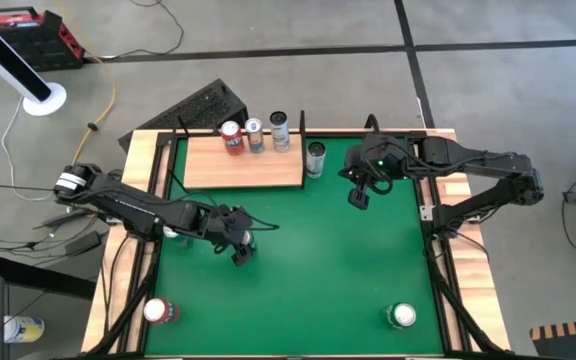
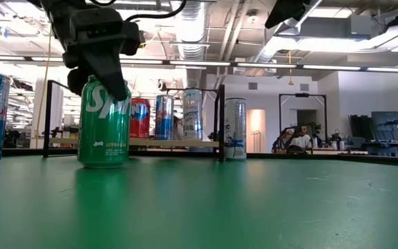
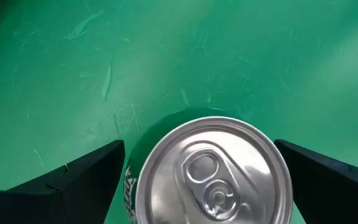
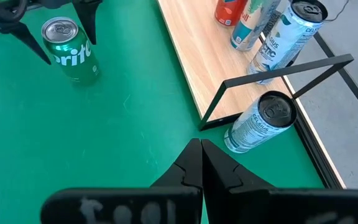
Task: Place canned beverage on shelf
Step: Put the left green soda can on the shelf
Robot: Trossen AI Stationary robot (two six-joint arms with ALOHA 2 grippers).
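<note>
Three cans (image 1: 255,135) on shelf (image 1: 243,165), green table (image 1: 318,260); left jaws apart round Sprite can (image 2: 103,124), right jaws together.

three cans (image 1: 255,134) on the shelf (image 1: 243,164) — another can (image 1: 315,157) just beside it

— What is seen around the desk (image 1: 298,300)?
— A grey floor (image 1: 488,25) crossed by dark lines.
— And overhead?
— Ducts (image 2: 192,21) and strip lights (image 2: 282,66) are hung beneath a white ceiling.
</note>
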